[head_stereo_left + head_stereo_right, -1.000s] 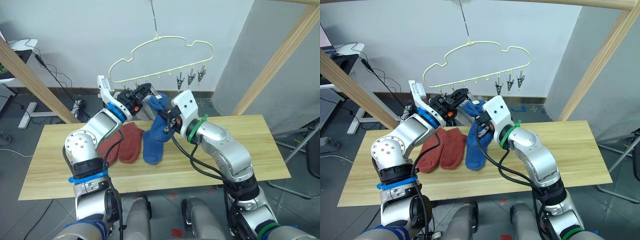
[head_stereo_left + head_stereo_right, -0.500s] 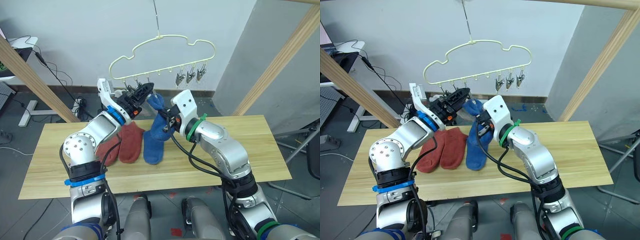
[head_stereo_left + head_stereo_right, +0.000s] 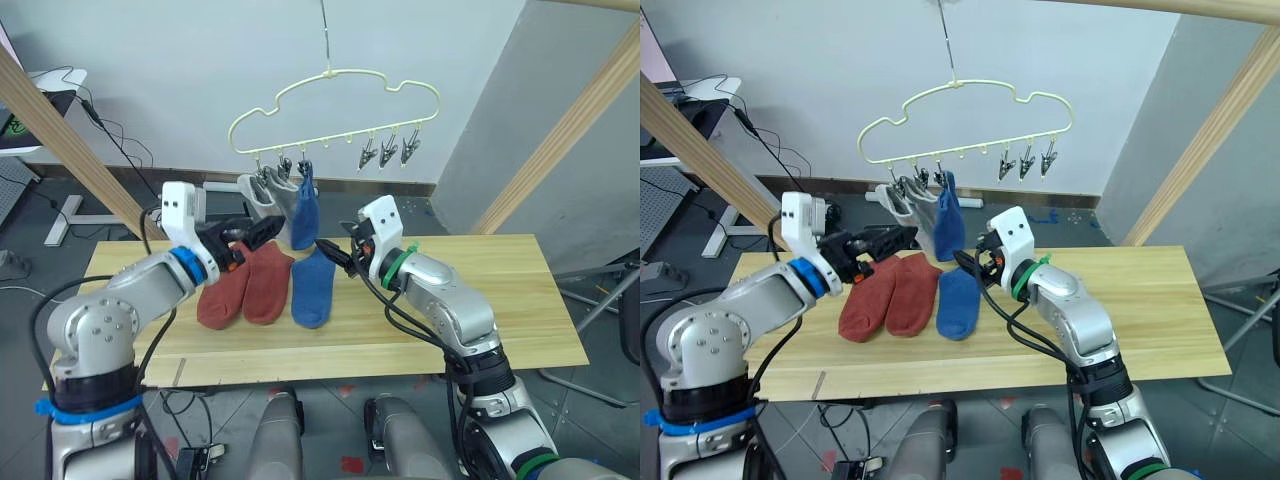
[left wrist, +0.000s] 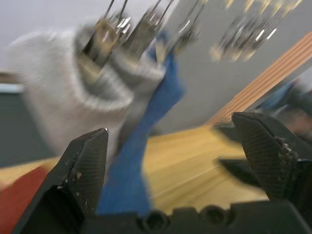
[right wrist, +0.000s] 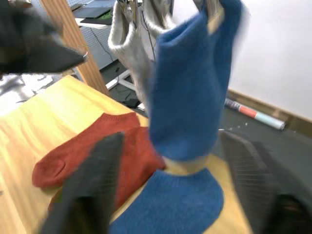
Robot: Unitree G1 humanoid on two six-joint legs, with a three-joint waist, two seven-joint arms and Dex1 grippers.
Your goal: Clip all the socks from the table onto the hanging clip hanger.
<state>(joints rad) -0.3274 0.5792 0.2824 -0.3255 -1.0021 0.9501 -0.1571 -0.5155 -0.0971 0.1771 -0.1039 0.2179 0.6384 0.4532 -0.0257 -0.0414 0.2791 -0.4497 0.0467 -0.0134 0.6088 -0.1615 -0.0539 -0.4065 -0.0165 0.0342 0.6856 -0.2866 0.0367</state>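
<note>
The pale-yellow clip hanger [image 3: 335, 80] hangs above the table [image 3: 480, 300]. Two light grey socks [image 3: 265, 198] and one blue sock [image 3: 303, 208] hang from its three left clips. On the table lie two rust-red socks [image 3: 245, 290] and another blue sock [image 3: 313, 290]. My left gripper [image 3: 262, 230] is open, just left of and below the hanging socks, holding nothing. My right gripper [image 3: 333, 255] is open too, well above the table, right of the lying blue sock. In the right wrist view the hanging blue sock [image 5: 192, 92] is close in front.
Three grey clips [image 3: 386, 150] on the hanger's right side carry nothing. Slanted wooden frame poles stand at the left [image 3: 60, 130] and the right [image 3: 560, 130]. The right half of the tabletop is bare wood. Cables [image 3: 110, 150] lie on the floor behind.
Both grippers opened and let go. The blue sock now hangs from the third clip. My left arm drew back down and left; my right gripper sank toward the table.
</note>
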